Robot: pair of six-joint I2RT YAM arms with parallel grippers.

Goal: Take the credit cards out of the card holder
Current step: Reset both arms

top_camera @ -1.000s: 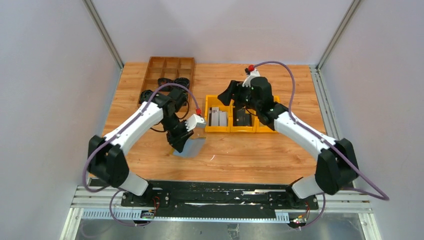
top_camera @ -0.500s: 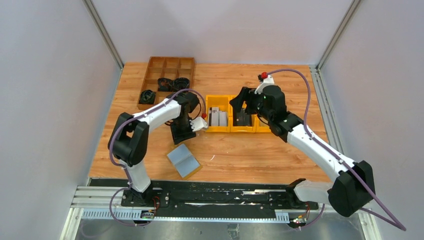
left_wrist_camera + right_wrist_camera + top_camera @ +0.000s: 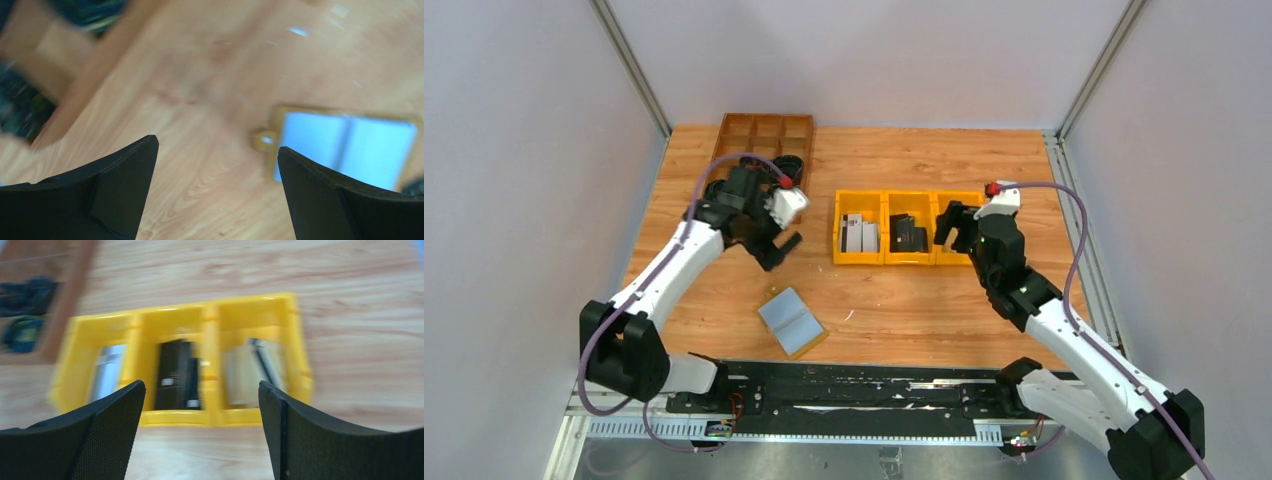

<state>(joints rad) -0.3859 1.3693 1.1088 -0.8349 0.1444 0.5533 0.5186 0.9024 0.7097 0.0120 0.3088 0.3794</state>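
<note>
The card holder [image 3: 792, 322] lies open and flat near the table's front edge, mustard rim around pale blue sleeves. In the left wrist view the card holder [image 3: 345, 145] is at the right, its snap tab [image 3: 263, 140] pointing left. My left gripper [image 3: 776, 246] hangs open and empty above the wood, behind and left of it; the left gripper [image 3: 217, 145] has bare table between its fingers. Credit cards lie in the yellow bins [image 3: 886, 260]: silver ones [image 3: 107, 372], black ones [image 3: 175, 375] and pale ones [image 3: 250, 370]. My right gripper [image 3: 949, 222] is open and empty at the bins' right end, the right gripper [image 3: 200, 385] facing them.
A brown compartment tray [image 3: 724, 140] holding dark coiled items [image 3: 789, 163] stands at the back left, just behind my left wrist. Grey walls with metal posts close in the table on three sides.
My left gripper opened and let go of the card holder, then swung back left. My right gripper drew away from the middle bin toward the right end.
</note>
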